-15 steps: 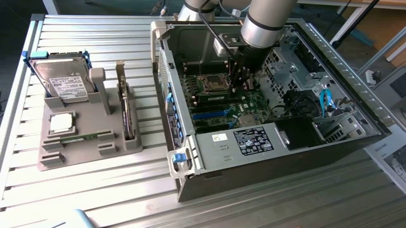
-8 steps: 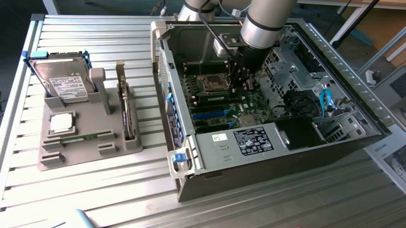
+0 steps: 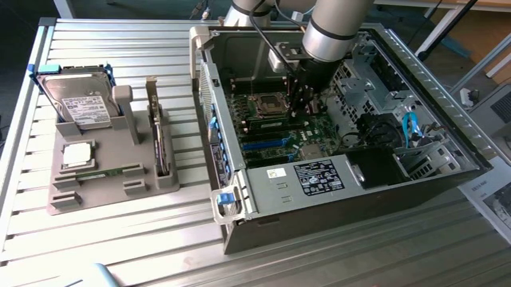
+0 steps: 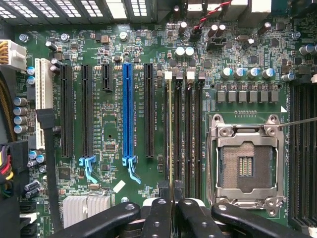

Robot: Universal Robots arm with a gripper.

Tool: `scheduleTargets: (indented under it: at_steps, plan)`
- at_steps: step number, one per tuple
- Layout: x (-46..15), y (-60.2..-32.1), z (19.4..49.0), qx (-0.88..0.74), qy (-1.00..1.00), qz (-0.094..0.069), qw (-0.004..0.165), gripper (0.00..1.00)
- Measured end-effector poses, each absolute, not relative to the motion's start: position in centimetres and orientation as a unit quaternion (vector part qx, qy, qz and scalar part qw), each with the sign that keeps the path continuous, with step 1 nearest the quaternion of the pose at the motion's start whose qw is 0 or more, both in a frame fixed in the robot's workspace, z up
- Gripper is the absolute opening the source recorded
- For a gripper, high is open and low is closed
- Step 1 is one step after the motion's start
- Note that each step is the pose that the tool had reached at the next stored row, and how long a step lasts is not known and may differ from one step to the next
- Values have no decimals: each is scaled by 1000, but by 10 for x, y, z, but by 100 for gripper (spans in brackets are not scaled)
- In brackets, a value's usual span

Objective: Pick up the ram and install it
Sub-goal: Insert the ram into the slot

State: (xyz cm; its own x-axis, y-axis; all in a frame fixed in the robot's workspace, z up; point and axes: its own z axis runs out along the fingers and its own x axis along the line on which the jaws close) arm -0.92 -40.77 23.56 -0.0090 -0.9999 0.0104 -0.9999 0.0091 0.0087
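The end effector grips one ram at four memory slots.

Case open-sided; drive cage, power supply crowd motherboard; ram at empty slots.

The grey cylindrical robot arm comes in from above the far wall of the open grey metal computer case. Its wrist points almost straight down into the case. The black two-fingered gripper hangs low inside the case, near its middle. In the wrist view its black fingers are drawn close together, pinching the long, thin green ram stick edge-on between their tips. The outer black linkage bars splay out to either side.
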Motion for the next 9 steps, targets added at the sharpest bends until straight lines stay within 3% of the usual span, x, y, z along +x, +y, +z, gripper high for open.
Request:
scheduleTargets:
  at_steps: [9]
  plan:
    - [-9,-408,237,704,-710,1,7,12]
